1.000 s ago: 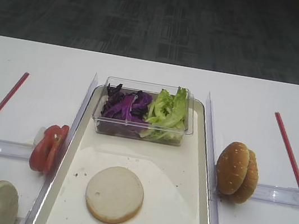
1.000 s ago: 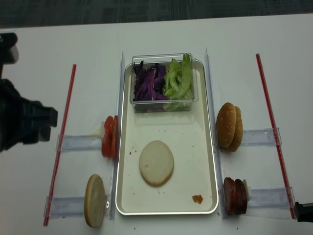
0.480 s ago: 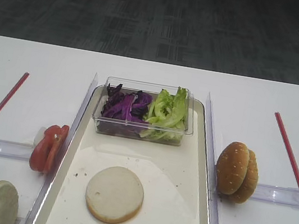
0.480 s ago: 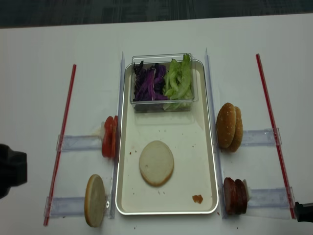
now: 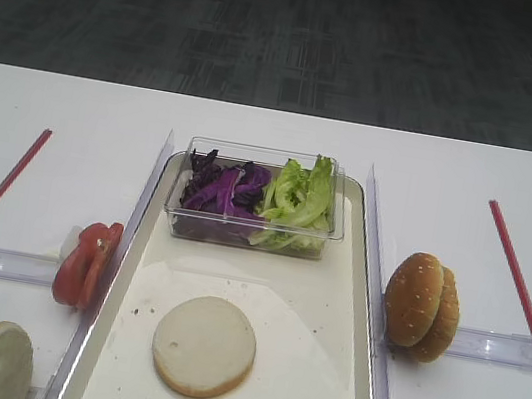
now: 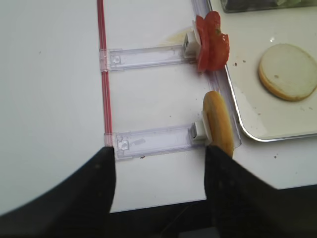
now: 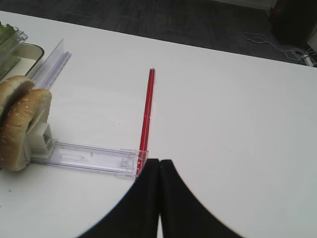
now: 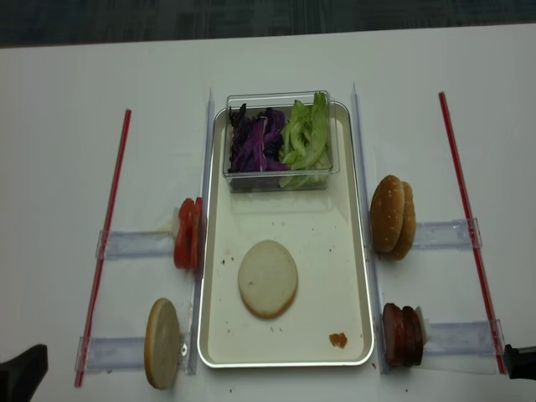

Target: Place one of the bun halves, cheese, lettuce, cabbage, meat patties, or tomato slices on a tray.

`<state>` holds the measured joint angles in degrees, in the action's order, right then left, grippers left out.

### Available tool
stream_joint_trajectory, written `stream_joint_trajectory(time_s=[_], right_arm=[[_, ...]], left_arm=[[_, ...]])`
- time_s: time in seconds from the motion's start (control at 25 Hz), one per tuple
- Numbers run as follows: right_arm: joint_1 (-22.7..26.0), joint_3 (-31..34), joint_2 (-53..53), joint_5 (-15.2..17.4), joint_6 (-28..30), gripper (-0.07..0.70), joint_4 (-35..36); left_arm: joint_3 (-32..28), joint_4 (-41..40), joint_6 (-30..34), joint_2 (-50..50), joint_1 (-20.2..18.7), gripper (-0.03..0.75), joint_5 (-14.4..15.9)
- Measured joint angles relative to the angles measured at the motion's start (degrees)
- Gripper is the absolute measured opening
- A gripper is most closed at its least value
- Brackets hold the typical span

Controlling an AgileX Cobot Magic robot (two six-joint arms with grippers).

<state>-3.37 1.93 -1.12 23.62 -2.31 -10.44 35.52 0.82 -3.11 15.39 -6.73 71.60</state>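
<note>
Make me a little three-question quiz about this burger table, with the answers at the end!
1. True or false: a bun half lies flat on the tray.
2. What shares the clear box with the lettuce? A) tomato slices B) cabbage C) meat patties
3. Fill in: the tomato slices stand on the ____ side of the tray in the overhead view.

Key:
1. True.
2. B, the purple cabbage lies beside the lettuce.
3. Left; the meat patties stand on the right.
</note>
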Motion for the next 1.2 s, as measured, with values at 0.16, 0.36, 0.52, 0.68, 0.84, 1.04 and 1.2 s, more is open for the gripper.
stream_joint_trajectory(time_s=[0.16,0.36,0.52,0.68,0.84,1.04,1.2], right_arm=[[0.0,0.0,0.0,0.0,0.0,0.133,0.0],[0.0,0.0,0.0,0.0,0.0,0.133,0.0],[0.0,0.0,0.0,0.0,0.0,0.133,0.0],[0.0,0.0,0.0,0.1,0.0,0.133,0.0],[0.0,0.0,0.0,0.1,0.0,0.133,0.0],[0.0,0.0,0.0,0.1,0.0,0.133,0.0],[0.0,0.0,0.0,0.1,0.0,0.133,0.0]], left_arm=[[-2.91,0.0,1.48,-6.43,0.0,0.377,-0.58],[-5.48,0.09,2.73,-13.83,0.0,0.377,-1.58],[-6.89,0.22,3.11,-16.19,0.0,0.377,-2.54],[-7.44,0.33,3.11,-16.28,0.0,0.377,-3.38],[-7.44,0.33,3.11,-16.28,0.0,0.377,-3.67],[-7.44,0.33,3.11,-16.28,0.0,0.377,-3.78],[-7.44,0.33,3.11,-16.28,0.0,0.377,-3.78]])
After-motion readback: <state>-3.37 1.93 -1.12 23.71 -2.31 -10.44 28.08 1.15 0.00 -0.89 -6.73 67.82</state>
